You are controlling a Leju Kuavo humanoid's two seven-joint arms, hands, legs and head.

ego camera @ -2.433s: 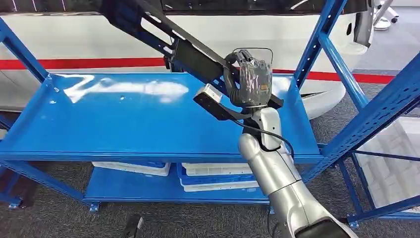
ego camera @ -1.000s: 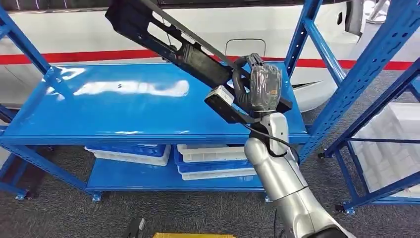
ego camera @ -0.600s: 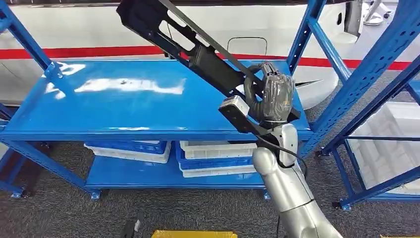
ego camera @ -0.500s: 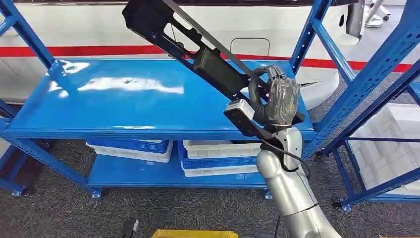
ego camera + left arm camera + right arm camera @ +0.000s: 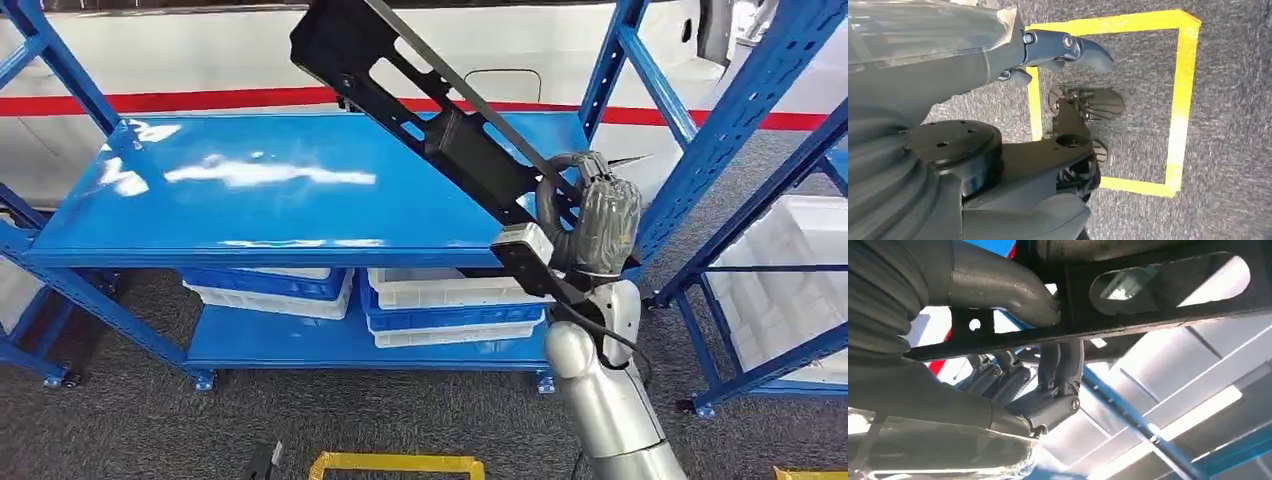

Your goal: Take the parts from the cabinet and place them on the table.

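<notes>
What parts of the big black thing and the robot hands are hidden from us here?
- Black part: in the head view its upper end is cut off by the top edge.
- Right robot hand: in the head view its fingers wrap behind the part, so the grip is hidden.
- Left robot hand: in the left wrist view the grey cover hides most fingers.

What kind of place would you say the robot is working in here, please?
Probably a factory or warehouse floor: blue steel shelving, stacked plastic bins on the lower shelf, yellow floor tape, and a long black part in the right hand.
</notes>
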